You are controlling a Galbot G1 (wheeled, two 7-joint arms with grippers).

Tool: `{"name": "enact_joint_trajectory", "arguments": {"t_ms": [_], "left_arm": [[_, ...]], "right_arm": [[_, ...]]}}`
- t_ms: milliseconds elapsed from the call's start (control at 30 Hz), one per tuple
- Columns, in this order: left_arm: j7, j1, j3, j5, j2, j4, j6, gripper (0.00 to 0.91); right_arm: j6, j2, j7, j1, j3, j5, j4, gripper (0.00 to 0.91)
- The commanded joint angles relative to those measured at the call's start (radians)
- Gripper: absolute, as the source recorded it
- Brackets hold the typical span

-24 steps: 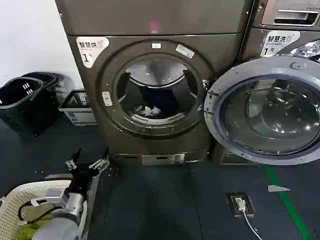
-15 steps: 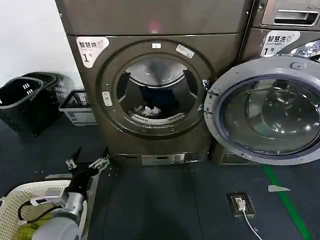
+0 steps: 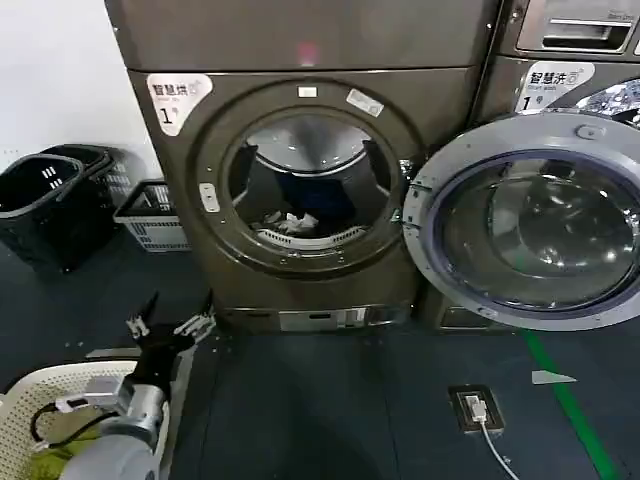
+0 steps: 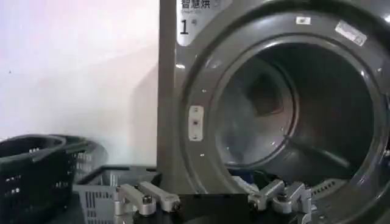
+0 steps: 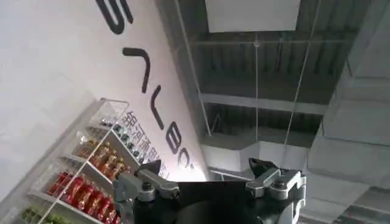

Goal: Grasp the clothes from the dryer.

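A laundry room with a dark floor (image 3: pixel 300 400) and a white wall on the left holds a grey front-loading dryer (image 3: pixel 305 180), marked with the number 1 on a label at its upper left corner. Its round door (image 3: pixel 525 220) is swung fully open to the right, in front of a second machine (image 3: pixel 570 60). Inside the drum, a small heap of clothes (image 3: pixel 290 221), light with some dark blue behind, lies on the drum's bottom near the front lip. To the left of the dryer, against the wall, stand black baskets (image 3: pixel 45 205) and a grey slatted basket (image 3: pixel 152 215). At the lower left corner of the head view, a white perforated laundry basket (image 3: pixel 40 405) sits on the floor beside the robot. The left claw (image 3: pixel 170 322) hovers low in front of the dryer's lower left corner, fingers spread wide and empty, well short of the drum opening. The right claw (image 5: pixel 210 179) points up towards the ceiling, fingers also spread wide, holding nothing. A floor socket (image 3: pixel 472 408) with a white cable lies at right.
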State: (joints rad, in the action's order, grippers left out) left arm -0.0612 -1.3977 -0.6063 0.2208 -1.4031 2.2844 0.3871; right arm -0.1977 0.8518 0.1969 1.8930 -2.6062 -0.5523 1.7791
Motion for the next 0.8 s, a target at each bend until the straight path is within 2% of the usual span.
{"name": "enact_joint_trajectory", "arguments": {"t_ms": [33,800], "left_arm": [[0.001,0.002,0.003,-0.002,-0.002,-0.002,0.001,0.907],[0.004,0.003,0.007,-0.006,0.012,-0.018,-0.001,0.907]], "right_arm": [[0.003,0.000,0.001,0.000,0.000,-0.004,-0.002,0.907],[0.009,-0.004,0.002,-0.007,0.013,-0.007,0.002,0.907]]}}
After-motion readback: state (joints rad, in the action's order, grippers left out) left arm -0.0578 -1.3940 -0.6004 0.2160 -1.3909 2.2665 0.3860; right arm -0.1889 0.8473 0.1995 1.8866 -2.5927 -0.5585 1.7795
